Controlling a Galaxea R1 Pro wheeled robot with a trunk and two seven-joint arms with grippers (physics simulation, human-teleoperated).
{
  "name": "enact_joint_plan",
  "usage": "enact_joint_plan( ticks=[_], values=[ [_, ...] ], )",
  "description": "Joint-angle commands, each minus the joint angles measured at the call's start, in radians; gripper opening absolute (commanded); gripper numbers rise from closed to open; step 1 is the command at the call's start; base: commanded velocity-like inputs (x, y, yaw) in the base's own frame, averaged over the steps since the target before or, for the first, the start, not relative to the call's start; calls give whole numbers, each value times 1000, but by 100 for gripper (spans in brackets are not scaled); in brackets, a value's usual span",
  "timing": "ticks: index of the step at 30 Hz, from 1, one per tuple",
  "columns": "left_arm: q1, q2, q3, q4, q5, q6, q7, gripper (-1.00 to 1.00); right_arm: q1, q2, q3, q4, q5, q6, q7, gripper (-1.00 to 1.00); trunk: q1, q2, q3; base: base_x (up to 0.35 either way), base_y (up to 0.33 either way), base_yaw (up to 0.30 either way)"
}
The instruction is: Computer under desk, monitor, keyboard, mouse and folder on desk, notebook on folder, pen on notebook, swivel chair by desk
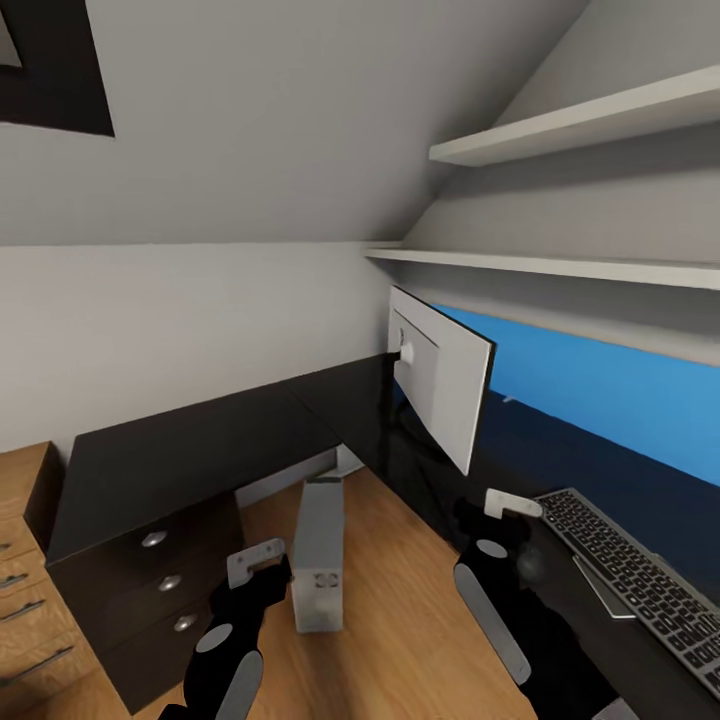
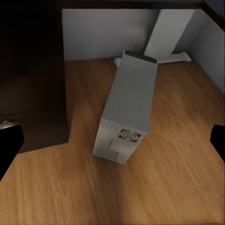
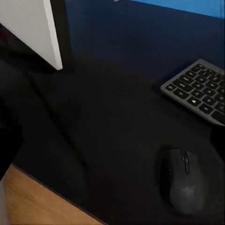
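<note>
**Mouse within reach on the desk**

The right gripper [image 1: 510,520] hung spread and empty over the desk [image 1: 180,450]. The mouse [image 3: 186,180] lay near the keyboard [image 1: 640,580]. A good grasp would come straight down, jaws straddling the mouse's sides.

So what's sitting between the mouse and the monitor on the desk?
Nothing: in the right wrist view, bare black desk top runs from the mouse to the monitor. The keyboard lies off to one side.
</note>
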Motion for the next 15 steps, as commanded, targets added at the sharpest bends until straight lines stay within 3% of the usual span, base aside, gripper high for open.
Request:
enact_joint_plan(
  ticks=[1,5,8,15],
  values=[
    [-1,0,-1,-2,8,3,8,100,-2,-1,3,3,-5,5,-7,100,0,-1,-1,0,0,-280],
    [-1,0,-1,5,7,3,8,100,-4,-3,2,31,-1,1,20,100,0,-1,1,0,0,-281],
    [-1,0,-1,19,6,3,8,100,-4,-3,0,44,30,-21,40,100,0,-1,2,0,0,-243],
    [-1,0,-1,20,6,3,8,100,-4,-4,-1,66,66,-47,44,100,0,-1,2,0,0,-47]
  ],
)
